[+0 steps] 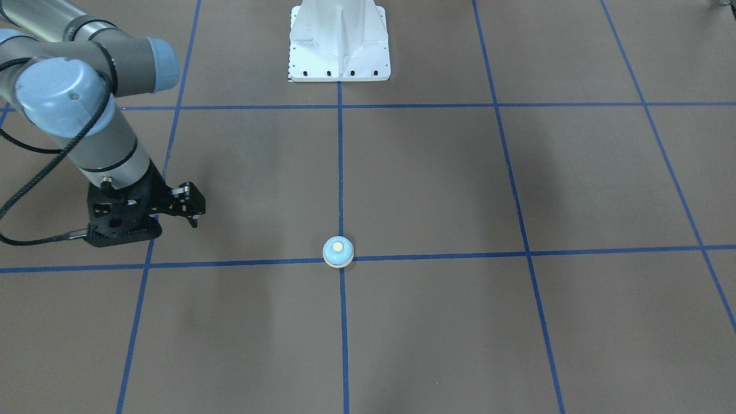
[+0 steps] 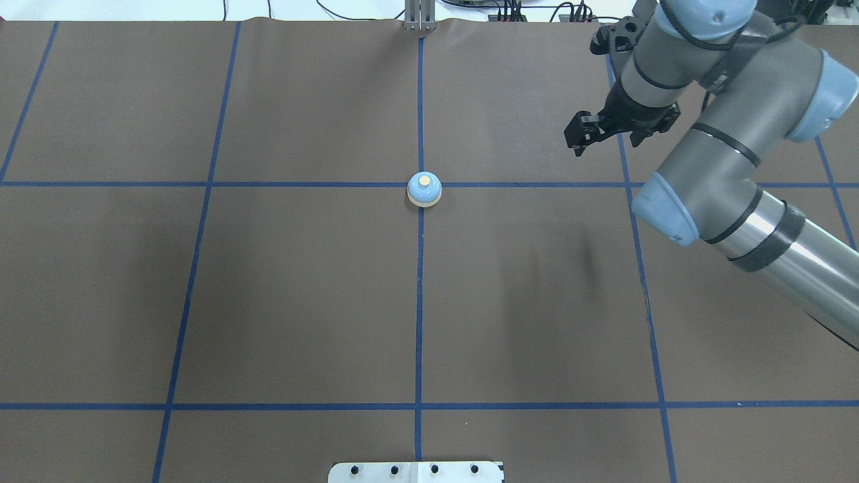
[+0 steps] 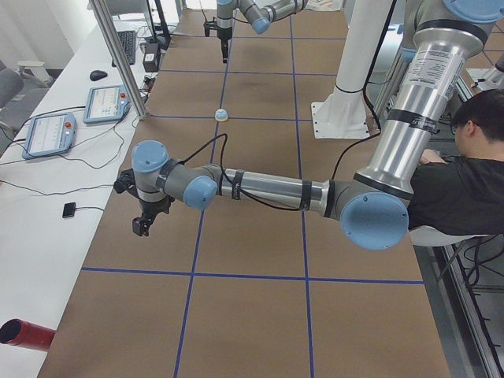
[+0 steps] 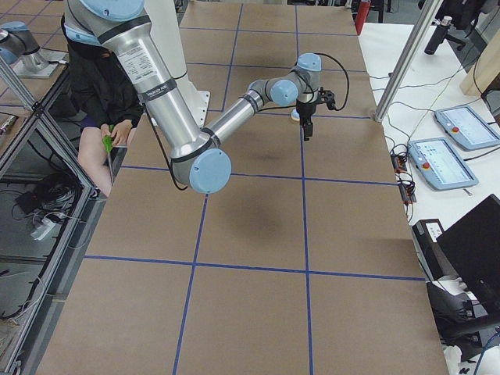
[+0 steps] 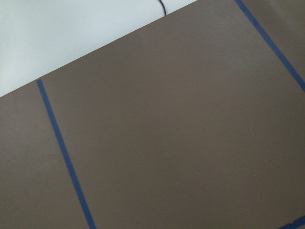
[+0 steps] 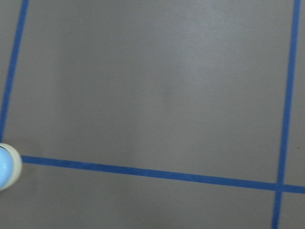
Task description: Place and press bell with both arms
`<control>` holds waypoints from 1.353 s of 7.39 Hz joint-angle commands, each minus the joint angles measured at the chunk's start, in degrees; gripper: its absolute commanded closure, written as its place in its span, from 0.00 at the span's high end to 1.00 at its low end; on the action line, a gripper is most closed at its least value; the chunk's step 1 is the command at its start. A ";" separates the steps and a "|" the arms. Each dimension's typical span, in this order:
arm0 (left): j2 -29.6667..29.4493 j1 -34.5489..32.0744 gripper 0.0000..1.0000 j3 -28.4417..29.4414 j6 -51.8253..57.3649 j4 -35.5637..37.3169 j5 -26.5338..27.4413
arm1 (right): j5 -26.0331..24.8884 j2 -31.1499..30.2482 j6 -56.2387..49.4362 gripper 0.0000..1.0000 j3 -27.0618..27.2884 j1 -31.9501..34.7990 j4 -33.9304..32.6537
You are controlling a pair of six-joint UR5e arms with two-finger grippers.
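The light-blue bell (image 1: 337, 252) with its cream button stands upright on the crossing of blue tape lines at the table's middle (image 2: 424, 189). It is free of both arms. My right gripper (image 2: 614, 137) hangs pointing down to the bell's right in the overhead view, well apart from it, jaws spread and empty; it shows at the left of the front view (image 1: 146, 224). The bell's edge shows at the left border of the right wrist view (image 6: 5, 167). My left gripper (image 3: 143, 227) shows only in the left side view, far from the bell (image 3: 222, 115); it is open.
The white bolted pedestal (image 1: 339, 46) stands at the robot's side of the table. A person (image 3: 465, 173) sits beside the robot. Control tablets (image 3: 51, 132) and a red cylinder (image 3: 24, 335) lie off the mat. The left wrist view shows brown mat, blue tape and a white edge with a black cable.
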 commanded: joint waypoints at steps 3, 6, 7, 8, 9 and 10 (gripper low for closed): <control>7.38 -6.19 1.00 -12.37 10.02 19.37 -1.23 | 5.58 -17.97 -24.06 1.00 5.65 12.67 -0.01; 14.87 -7.34 1.00 -14.70 9.05 19.20 -1.75 | 12.00 -26.51 -44.39 1.00 2.51 26.74 -0.01; 15.94 -7.42 1.00 -15.14 6.79 18.85 -2.28 | 15.08 -28.88 -47.67 1.00 1.62 30.09 0.08; 18.03 -7.51 1.00 -16.45 4.68 18.33 -2.20 | 16.59 -30.91 -47.61 1.00 1.61 32.82 0.25; 19.54 -7.51 1.00 -18.03 2.39 18.32 -2.28 | 17.91 -31.45 -46.83 1.00 1.61 34.41 0.17; 21.20 -7.43 1.00 -19.43 0.63 18.24 -2.28 | 17.40 -31.46 -47.00 1.00 1.09 34.43 0.60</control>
